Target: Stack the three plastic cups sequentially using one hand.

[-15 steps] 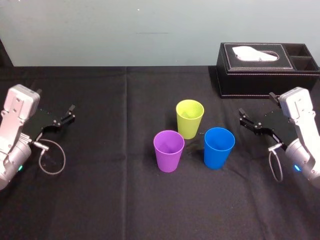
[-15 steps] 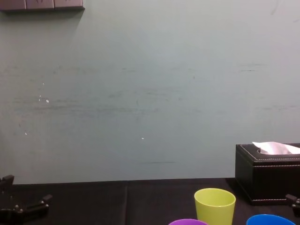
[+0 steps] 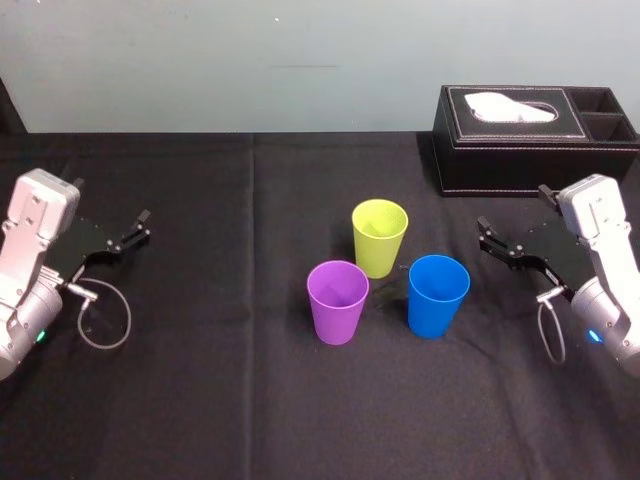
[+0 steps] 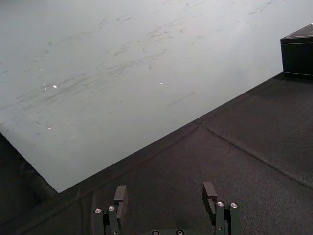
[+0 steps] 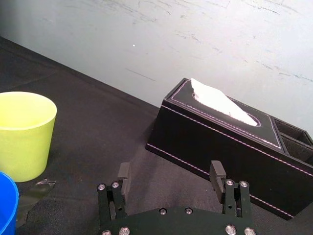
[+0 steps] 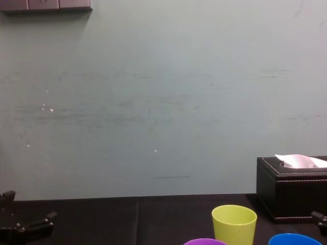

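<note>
Three plastic cups stand upright and apart mid-table: a yellow-green cup (image 3: 380, 236) farthest back, a purple cup (image 3: 337, 300) front left of it, and a blue cup (image 3: 438, 294) front right. My right gripper (image 3: 512, 210) hovers to the right of the blue cup, open and empty. In the right wrist view its gripper (image 5: 170, 171) frames bare cloth, with the yellow-green cup (image 5: 24, 134) off to one side. My left gripper (image 3: 110, 200) rests far left, away from the cups, also open (image 4: 165, 192) and empty. The chest view shows the yellow-green cup (image 6: 234, 223) and the rims of the other two.
A black tissue box (image 3: 535, 138) with white tissue stands at the back right, behind the right gripper. Black cloth (image 3: 220, 400) covers the table and a pale wall closes off the back. A grey cable loop (image 3: 105, 320) hangs by the left arm.
</note>
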Tool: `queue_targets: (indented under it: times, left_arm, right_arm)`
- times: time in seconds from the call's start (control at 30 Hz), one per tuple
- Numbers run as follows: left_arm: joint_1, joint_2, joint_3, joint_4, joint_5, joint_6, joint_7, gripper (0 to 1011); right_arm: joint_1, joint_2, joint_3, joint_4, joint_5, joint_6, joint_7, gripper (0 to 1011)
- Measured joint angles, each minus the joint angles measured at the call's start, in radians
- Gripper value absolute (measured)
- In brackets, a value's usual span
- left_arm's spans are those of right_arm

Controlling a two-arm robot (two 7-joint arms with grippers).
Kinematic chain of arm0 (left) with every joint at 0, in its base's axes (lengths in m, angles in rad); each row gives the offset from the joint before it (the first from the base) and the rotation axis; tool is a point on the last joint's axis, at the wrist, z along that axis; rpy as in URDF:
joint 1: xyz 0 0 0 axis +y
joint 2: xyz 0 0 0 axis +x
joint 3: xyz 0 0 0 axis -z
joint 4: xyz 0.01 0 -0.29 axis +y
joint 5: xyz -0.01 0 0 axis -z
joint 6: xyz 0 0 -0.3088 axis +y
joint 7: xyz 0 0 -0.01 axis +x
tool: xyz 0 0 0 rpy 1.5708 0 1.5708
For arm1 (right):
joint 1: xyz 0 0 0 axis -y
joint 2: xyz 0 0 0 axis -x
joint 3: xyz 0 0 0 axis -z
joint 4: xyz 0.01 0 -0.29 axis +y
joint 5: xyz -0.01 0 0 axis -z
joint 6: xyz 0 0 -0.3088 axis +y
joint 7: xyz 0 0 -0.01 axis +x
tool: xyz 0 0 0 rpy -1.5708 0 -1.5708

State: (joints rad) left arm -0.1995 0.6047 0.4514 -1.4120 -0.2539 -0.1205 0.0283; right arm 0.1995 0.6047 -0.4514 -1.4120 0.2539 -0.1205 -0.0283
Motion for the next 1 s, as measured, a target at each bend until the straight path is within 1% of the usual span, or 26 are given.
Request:
queue_targets:
  times: [0.83,1.0]
  left_arm:
    - [0.0,0.0,0.0,0.0,0.0,0.0,0.0,1011]
    - [0.0,0.0,0.0,0.0,0.0,0.0,0.0,1011]
  right_arm:
    - [0.0,0.0,0.0,0.0,0.0,0.0,0.0,1003]
    - [-0.011,-0.004,0.024,-0.014,-0.007,-0.016,-0.001,1003]
